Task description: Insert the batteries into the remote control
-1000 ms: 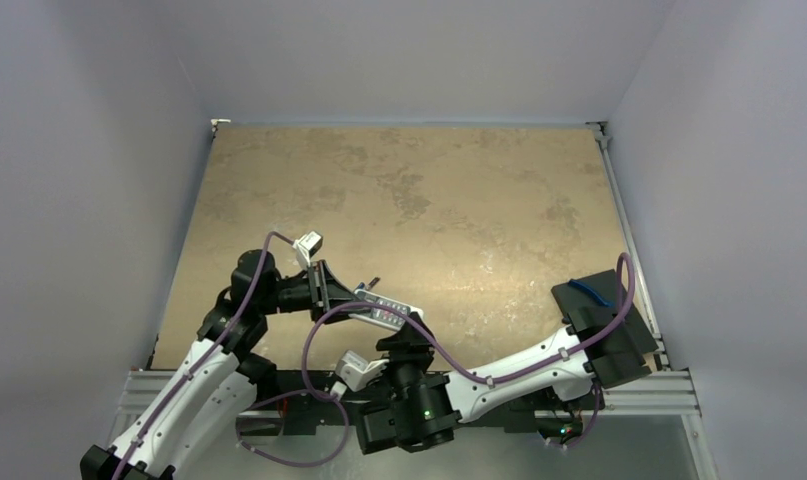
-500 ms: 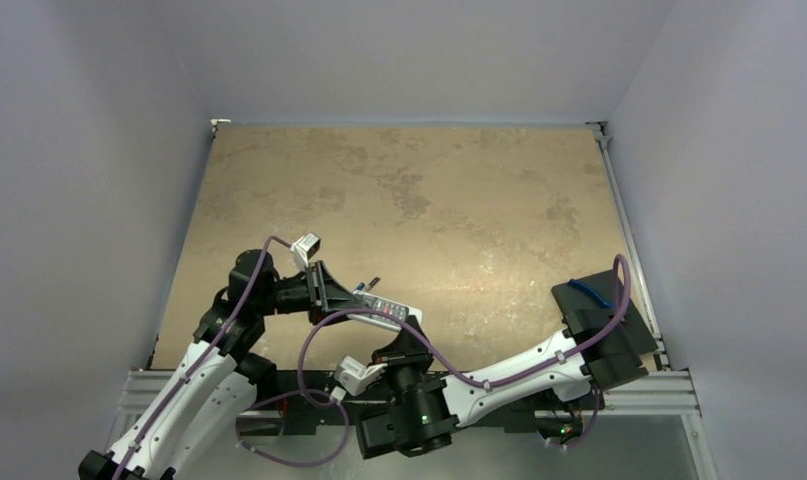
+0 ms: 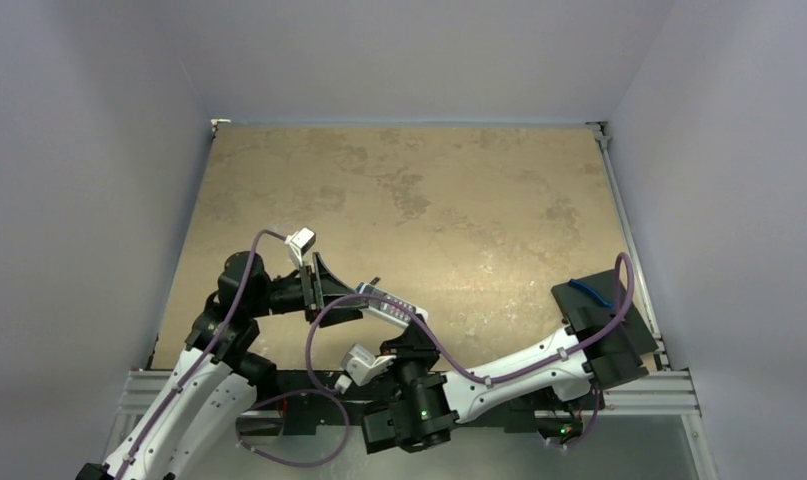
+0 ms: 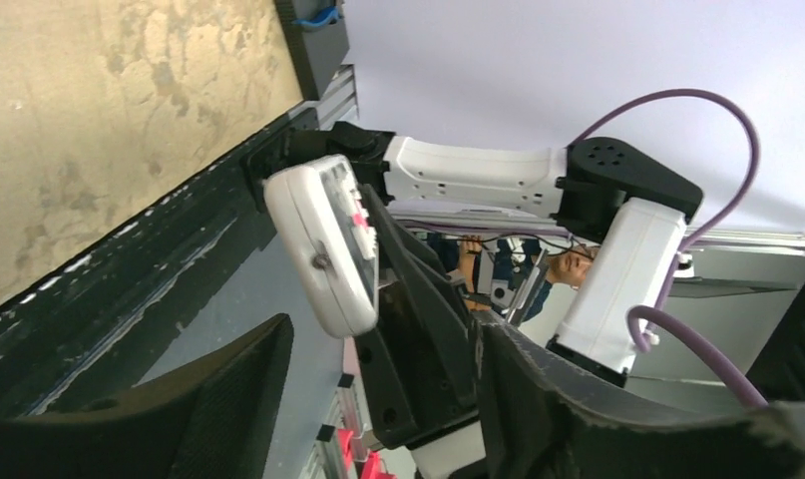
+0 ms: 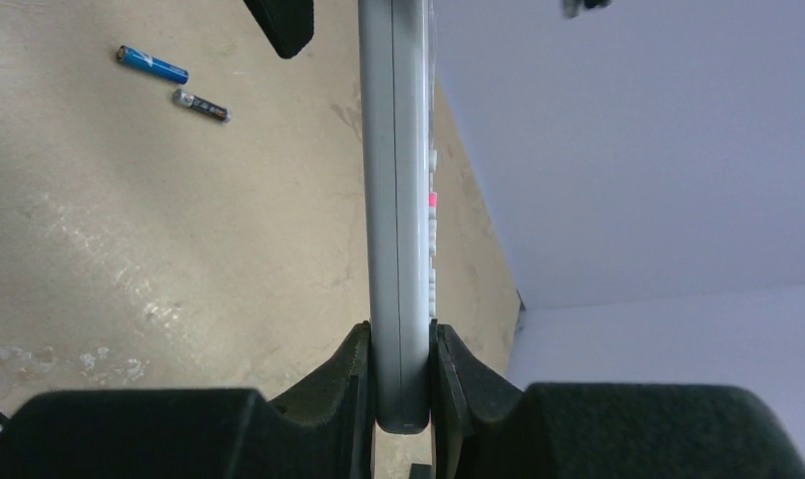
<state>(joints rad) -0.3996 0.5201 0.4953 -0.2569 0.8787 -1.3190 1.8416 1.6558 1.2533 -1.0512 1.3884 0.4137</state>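
Top cam high, near edge, over table [image 3: 429, 190]; wrist cams close (remote control [image 5: 396, 249] in all).

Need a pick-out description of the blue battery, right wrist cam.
On the tan table, left of the remote control that the right gripper clamps edge-on, look near the right wrist view's top left corner. The blue battery lies there, bright blue, up and left of its only neighbour, the dark battery, which is mostly black.

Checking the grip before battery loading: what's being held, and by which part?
The right gripper clamps the remote control at one end, jaws on front and back. Left gripper open, empty.
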